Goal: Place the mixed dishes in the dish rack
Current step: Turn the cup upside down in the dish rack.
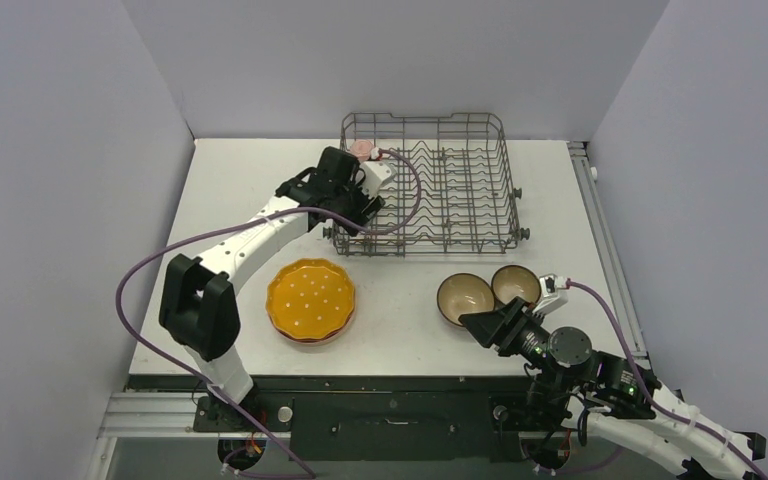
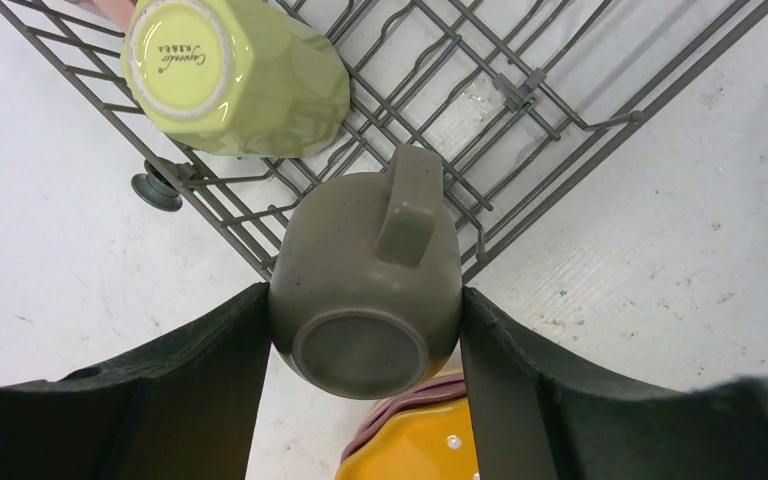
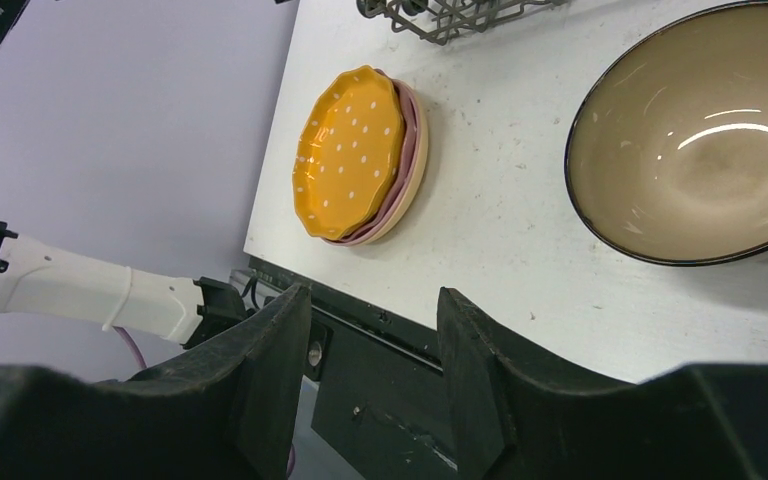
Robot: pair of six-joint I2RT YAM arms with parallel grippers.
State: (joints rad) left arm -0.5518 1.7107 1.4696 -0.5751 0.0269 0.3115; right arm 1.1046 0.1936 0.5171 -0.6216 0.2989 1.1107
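Note:
My left gripper (image 2: 363, 300) is shut on the small grey-olive cup (image 2: 360, 250), held bottom toward the camera with its handle up, over the front-left corner of the dish rack (image 2: 520, 90). In the top view that gripper (image 1: 352, 200) hangs at the rack's (image 1: 425, 116) left side. A pale yellow mug (image 2: 240, 75) lies in the rack, and a pink mug (image 1: 361, 149) sits at its far-left corner. The orange dotted plate (image 1: 310, 298) rests on the pink plate (image 3: 407, 165). Two brown bowls (image 1: 464, 298) (image 1: 516, 284) stand side by side on the table. My right gripper (image 1: 482, 322) is open and empty just in front of the bowls.
The table's black front edge (image 3: 380, 320) lies under my right gripper (image 3: 372, 340). The larger bowl (image 3: 695, 150) is just behind it and the plate stack (image 3: 350, 150) to its left. Grey walls enclose the table on three sides.

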